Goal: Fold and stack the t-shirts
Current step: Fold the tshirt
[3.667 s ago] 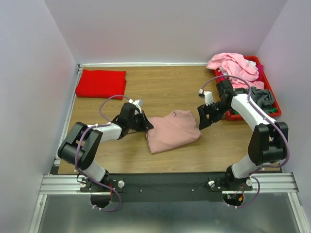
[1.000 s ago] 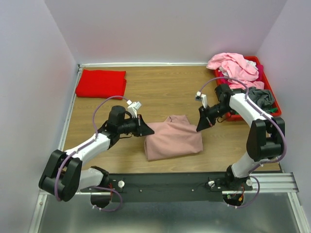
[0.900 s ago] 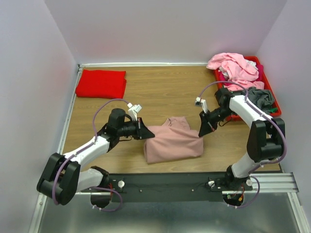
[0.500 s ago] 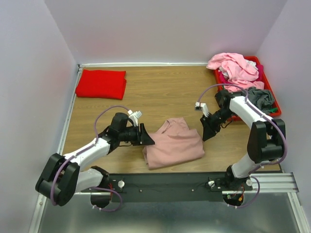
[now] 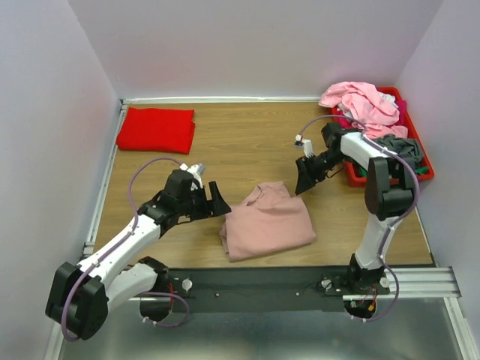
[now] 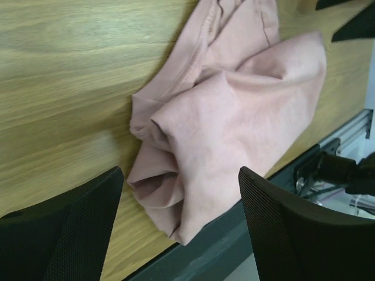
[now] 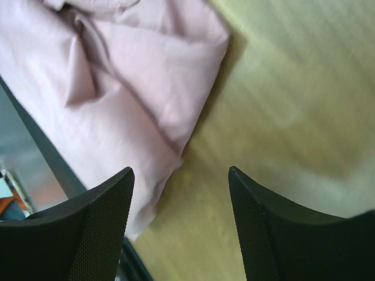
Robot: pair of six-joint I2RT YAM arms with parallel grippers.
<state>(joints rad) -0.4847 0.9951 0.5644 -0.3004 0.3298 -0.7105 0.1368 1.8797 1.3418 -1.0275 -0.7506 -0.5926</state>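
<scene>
Left gripper (image 5: 217, 200) and right gripper (image 5: 303, 179) both apart and empty, dusty-pink t-shirt (image 5: 268, 221) bunched between them on the tabletop (image 5: 247, 142); risk: lumpy fold slumps open, or I pinch only one layer.

Rumpled dusty-pink t-shirt (image 6: 234, 117) on the wooden table (image 6: 58, 88), just beyond the wide-open, empty left hand (image 6: 180, 172)
</scene>
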